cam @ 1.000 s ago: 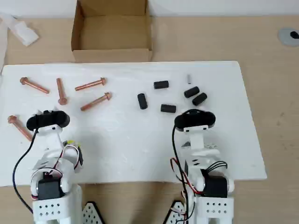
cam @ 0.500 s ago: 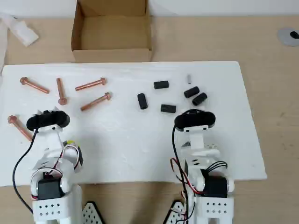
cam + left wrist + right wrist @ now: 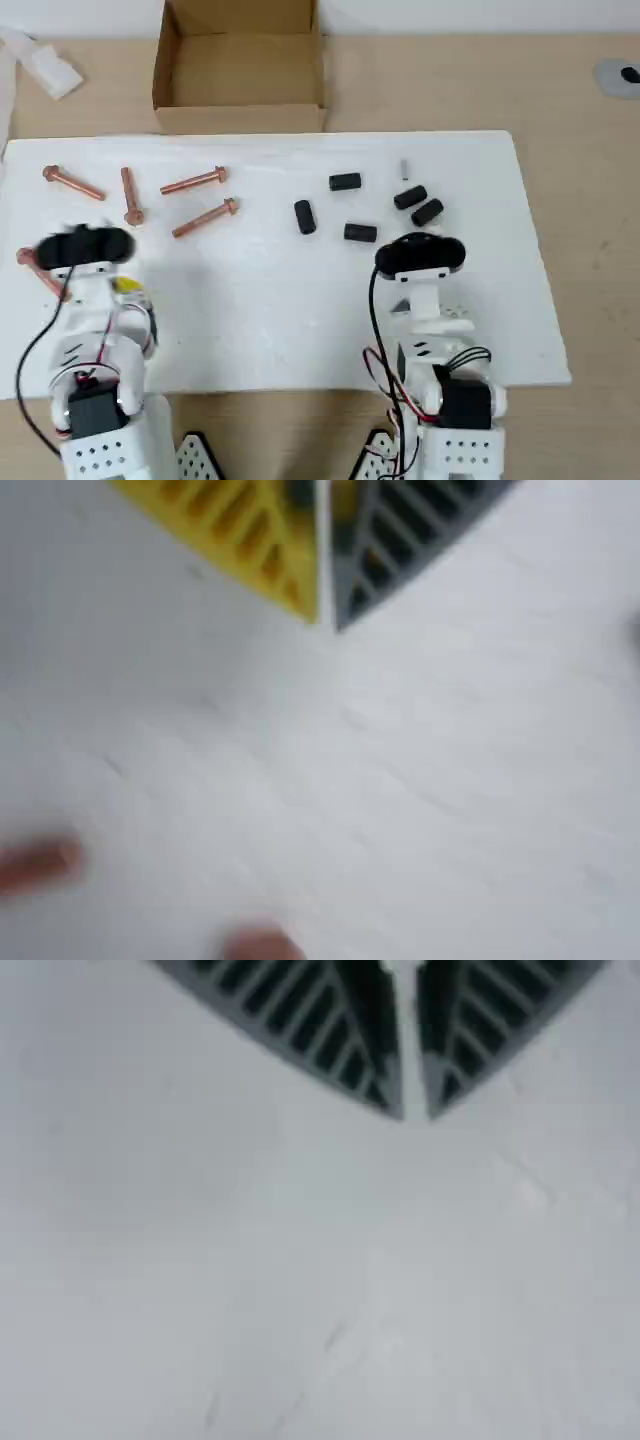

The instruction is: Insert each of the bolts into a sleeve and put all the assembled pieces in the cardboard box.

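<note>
Left gripper [image 3: 325,620] is closed with its fingertips together, holding nothing, above the white sheet [image 3: 260,310]. Right gripper [image 3: 405,1115] is likewise closed and holds nothing, near the black sleeves [image 3: 345,182]. Five copper bolts [image 3: 193,181] lie loose, well left of the sleeves. The cardboard box [image 3: 240,118] sits just beyond the sheet.
</note>
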